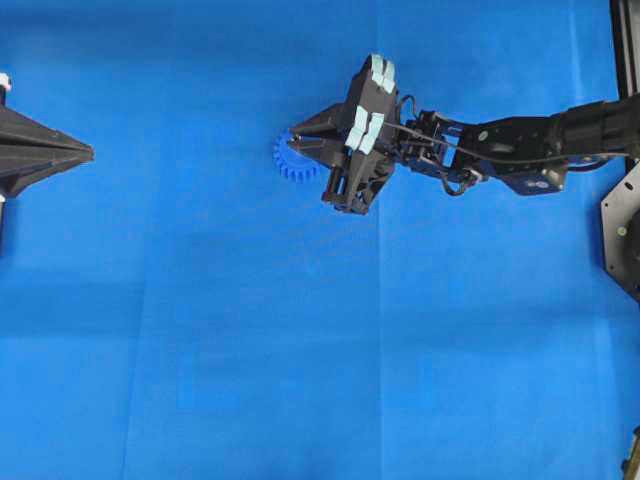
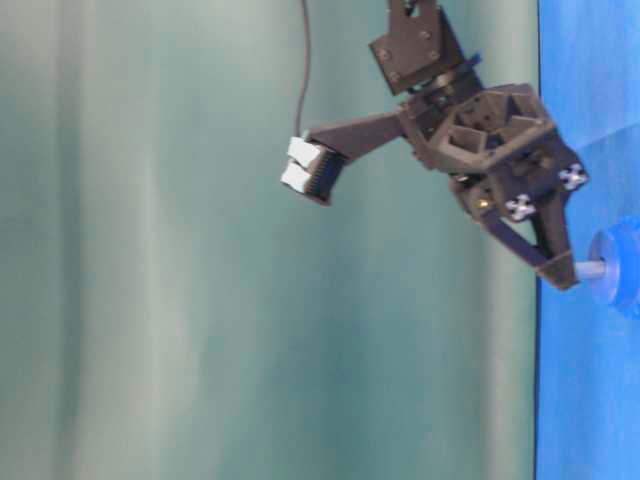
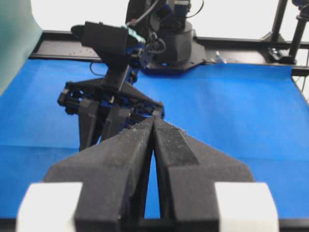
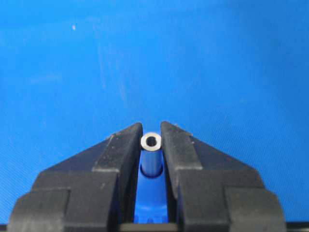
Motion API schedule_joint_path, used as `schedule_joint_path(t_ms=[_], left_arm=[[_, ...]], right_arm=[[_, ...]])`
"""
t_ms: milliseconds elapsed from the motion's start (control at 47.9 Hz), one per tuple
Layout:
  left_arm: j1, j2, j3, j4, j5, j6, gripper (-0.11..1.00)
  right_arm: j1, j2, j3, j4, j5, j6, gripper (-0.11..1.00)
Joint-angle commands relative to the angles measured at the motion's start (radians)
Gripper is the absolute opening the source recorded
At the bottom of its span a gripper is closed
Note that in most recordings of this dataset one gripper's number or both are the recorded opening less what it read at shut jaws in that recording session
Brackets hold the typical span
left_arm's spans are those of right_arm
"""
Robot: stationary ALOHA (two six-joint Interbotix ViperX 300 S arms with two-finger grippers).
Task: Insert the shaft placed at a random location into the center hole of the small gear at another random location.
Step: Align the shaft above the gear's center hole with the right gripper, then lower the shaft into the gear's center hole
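The small gear [image 1: 289, 166] lies flat on the blue mat, half hidden under my right gripper [image 1: 300, 140]. In the right wrist view the right gripper [image 4: 151, 130] is shut on the shaft [image 4: 151, 152], a silver tube standing upright. Its lower end sits in the middle of the gear's face [image 4: 153, 195], so the center hole is hidden. The table-level view shows the shaft [image 2: 590, 268] between the gripper [image 2: 562, 275] and the gear [image 2: 620, 268]. My left gripper [image 1: 88, 152] is shut and empty at the far left, and it also shows in its own wrist view [image 3: 153, 121].
The blue mat [image 1: 300, 350] covers the table. The right arm [image 1: 520, 150] reaches in from the right edge. A black frame [image 1: 625, 40] runs along the right side. A green backdrop [image 2: 150, 250] stands behind the table.
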Motion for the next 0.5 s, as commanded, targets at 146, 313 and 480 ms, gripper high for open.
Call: schedule_joint_path(t_ms=[146,313,480], left_arm=[[0.003,0.005,-0.011,0.002,-0.003,0.000,0.00],[0.003,0.005,-0.011,0.002,-0.005,-0.002,0.00],[0.003,0.005,-0.012,0.002,-0.003,0.000,0.00]], right_arm=[[0.002,0.020,-0.014,0.003,-0.017,-0.002,0.03],[0.002,0.020,-0.009,0.003,-0.014,-0.002,0.03],[0.003,0.020,-0.009,0.003,-0.012,-0.002,0.03]])
